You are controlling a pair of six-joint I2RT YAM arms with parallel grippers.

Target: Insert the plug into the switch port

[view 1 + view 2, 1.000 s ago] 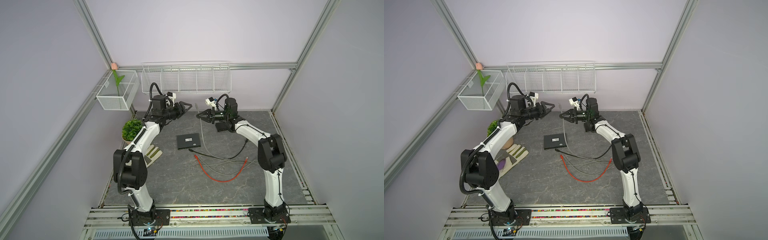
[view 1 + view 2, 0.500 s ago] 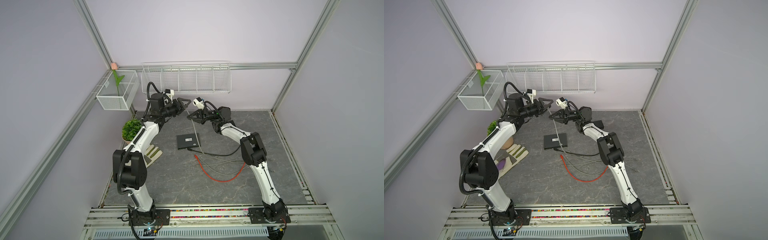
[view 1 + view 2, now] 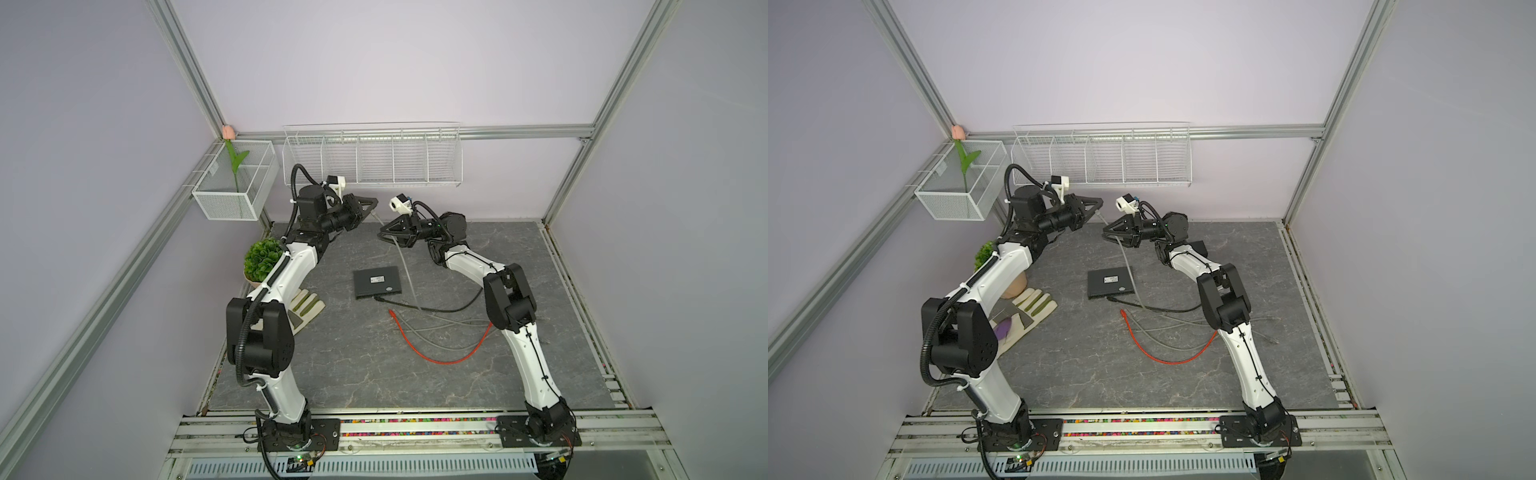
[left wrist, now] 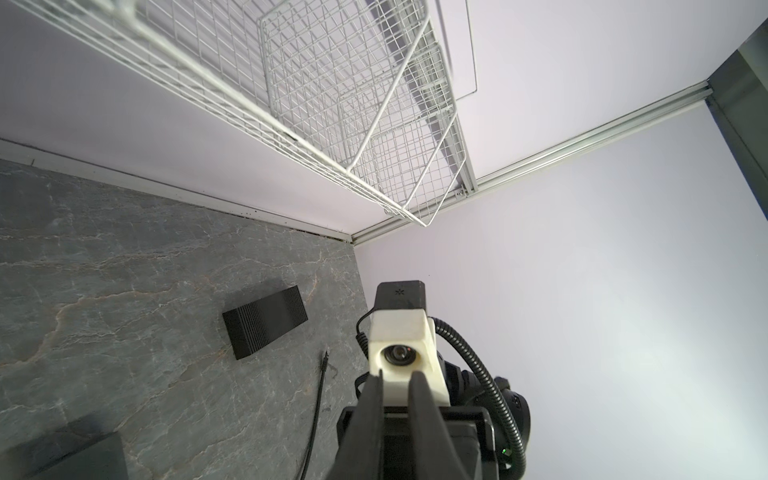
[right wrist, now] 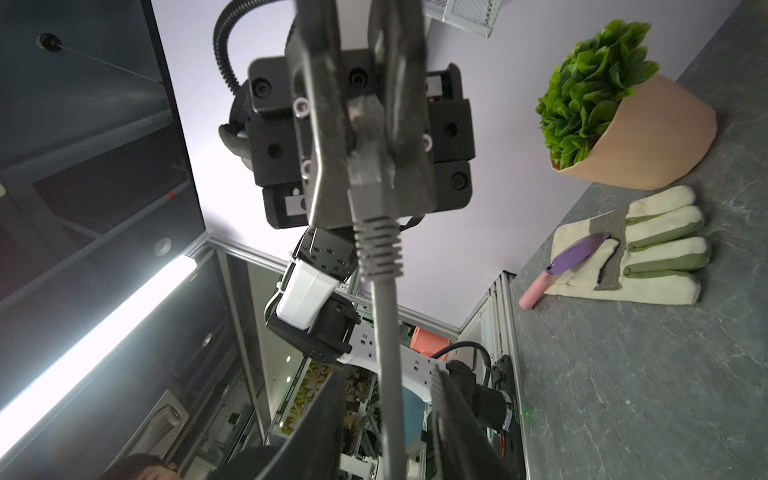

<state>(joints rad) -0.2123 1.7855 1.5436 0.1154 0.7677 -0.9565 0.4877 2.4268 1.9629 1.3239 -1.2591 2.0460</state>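
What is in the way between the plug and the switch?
Nothing visible. The left tool holds the plug in the air; the switch lies uncovered on the table. The open right tool only straddles the plug's cable.

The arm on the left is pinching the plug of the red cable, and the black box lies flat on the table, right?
Not red: the left gripper pinches the grey cable's plug, as the right wrist view shows. The red cable lies loose on the table; the black box does lie flat there.
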